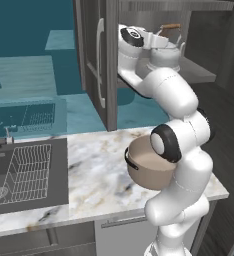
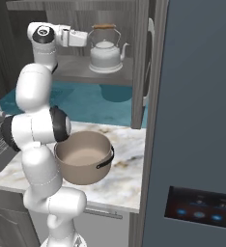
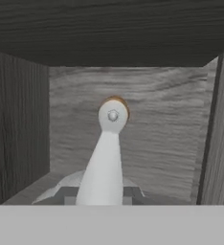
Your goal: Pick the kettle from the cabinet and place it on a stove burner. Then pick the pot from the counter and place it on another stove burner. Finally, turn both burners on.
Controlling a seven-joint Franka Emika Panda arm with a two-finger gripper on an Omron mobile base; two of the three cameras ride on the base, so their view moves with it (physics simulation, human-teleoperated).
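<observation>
The small silvery-white kettle [image 2: 105, 55] [image 1: 165, 52] stands on the grey shelf [image 2: 71, 67] inside the open dark cabinet [image 1: 96, 60]. My gripper [image 2: 89, 37] [image 1: 156, 39] reaches in level with the top of the kettle and is just short of its thin wire handle [image 3: 106, 158]. In the hand view that handle runs up the middle to the brown wooden piece [image 3: 118, 101]. The tan pot [image 1: 149, 167] [image 2: 83, 157] sits on the marble counter [image 1: 99, 175] below, partly hidden behind my arm. The stove burners are out of view.
A dark sink [image 1: 19, 175] with a wire rack lies in the counter's left part. The cabinet door with its long silver bar handle [image 1: 100, 55] stands open left of the shelf. A tall dark grey appliance [image 2: 202, 120] blocks the right side.
</observation>
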